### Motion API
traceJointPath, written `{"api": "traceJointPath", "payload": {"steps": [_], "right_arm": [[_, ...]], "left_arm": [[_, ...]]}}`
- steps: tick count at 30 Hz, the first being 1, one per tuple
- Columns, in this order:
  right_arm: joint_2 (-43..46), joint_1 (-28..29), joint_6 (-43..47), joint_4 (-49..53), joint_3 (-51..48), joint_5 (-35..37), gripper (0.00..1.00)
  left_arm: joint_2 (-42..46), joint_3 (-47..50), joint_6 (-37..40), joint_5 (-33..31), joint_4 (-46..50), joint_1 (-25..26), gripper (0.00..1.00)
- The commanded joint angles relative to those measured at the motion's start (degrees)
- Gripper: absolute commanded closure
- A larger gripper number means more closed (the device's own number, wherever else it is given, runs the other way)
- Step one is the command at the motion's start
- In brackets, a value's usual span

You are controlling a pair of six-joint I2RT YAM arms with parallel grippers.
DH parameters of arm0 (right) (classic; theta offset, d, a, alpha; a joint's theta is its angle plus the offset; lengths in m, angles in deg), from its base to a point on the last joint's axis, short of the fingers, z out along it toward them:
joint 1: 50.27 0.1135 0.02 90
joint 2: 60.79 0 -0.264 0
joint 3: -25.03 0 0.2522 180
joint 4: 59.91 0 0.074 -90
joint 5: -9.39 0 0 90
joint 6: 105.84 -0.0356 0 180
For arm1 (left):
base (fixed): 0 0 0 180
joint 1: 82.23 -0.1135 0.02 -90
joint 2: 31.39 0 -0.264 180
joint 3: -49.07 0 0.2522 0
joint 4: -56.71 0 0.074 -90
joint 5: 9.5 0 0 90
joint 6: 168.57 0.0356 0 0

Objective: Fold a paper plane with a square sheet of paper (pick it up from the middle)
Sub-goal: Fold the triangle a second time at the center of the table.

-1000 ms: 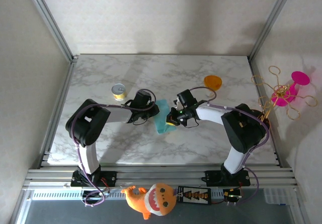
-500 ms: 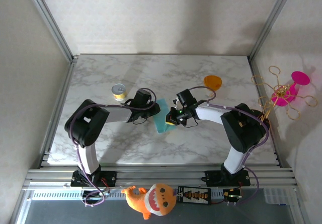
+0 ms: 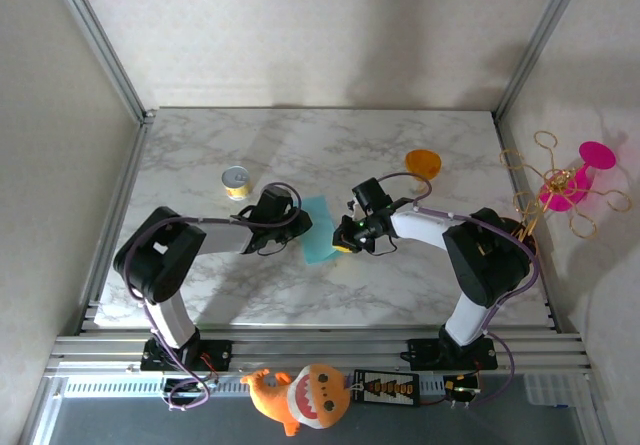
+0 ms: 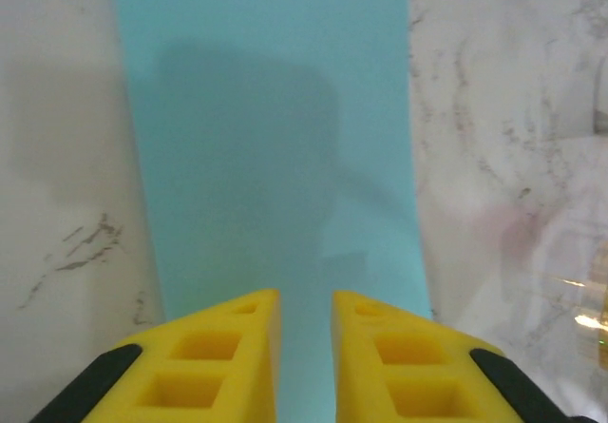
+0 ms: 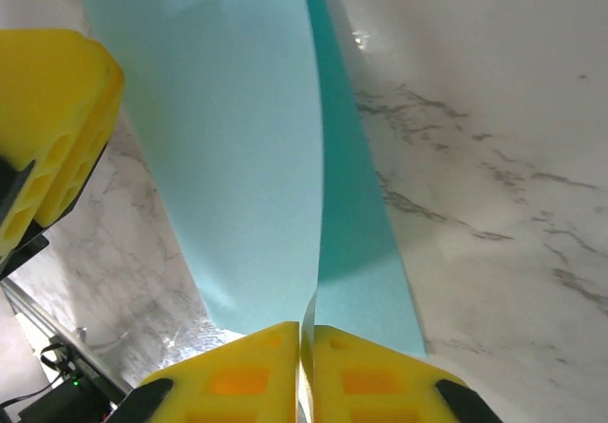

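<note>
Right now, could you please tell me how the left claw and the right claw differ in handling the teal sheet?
The left claw shows a narrow gap between its fingers, with the square sheet of paper flat below; the right claw is pinched shut on a raised flap of it. In the top view the left claw is at the sheet's left edge, the right claw at its right edge. Both have yellow fingers.
</note>
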Motion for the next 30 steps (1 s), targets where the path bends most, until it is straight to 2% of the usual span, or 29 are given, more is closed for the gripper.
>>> {"api": "traceJointPath", "payload": {"steps": [1, 11, 20, 30], "right_arm": [[1.3, 0.3, 0.4, 2.6, -1.1, 1.9, 0.87], [2.6, 0.3, -0.3, 1.5, -1.3, 1.2, 0.98], [3.7, 0.0, -1.7, -2.3, -0.8, 0.5, 0.98], [-1.6, 0.1, -1.9, -6.2, 3.9, -1.0, 0.97]], "left_arm": [[-1.9, -0.5, -0.6, 1.0, -1.7, 0.5, 0.81], [-4.8, -2.8, 1.8, 1.2, -1.0, 0.5, 0.84], [-7.9, -6.8, 5.5, 3.7, -0.9, 0.5, 0.84], [-8.9, -7.0, 5.7, 3.9, -0.6, 0.5, 0.84]]}}
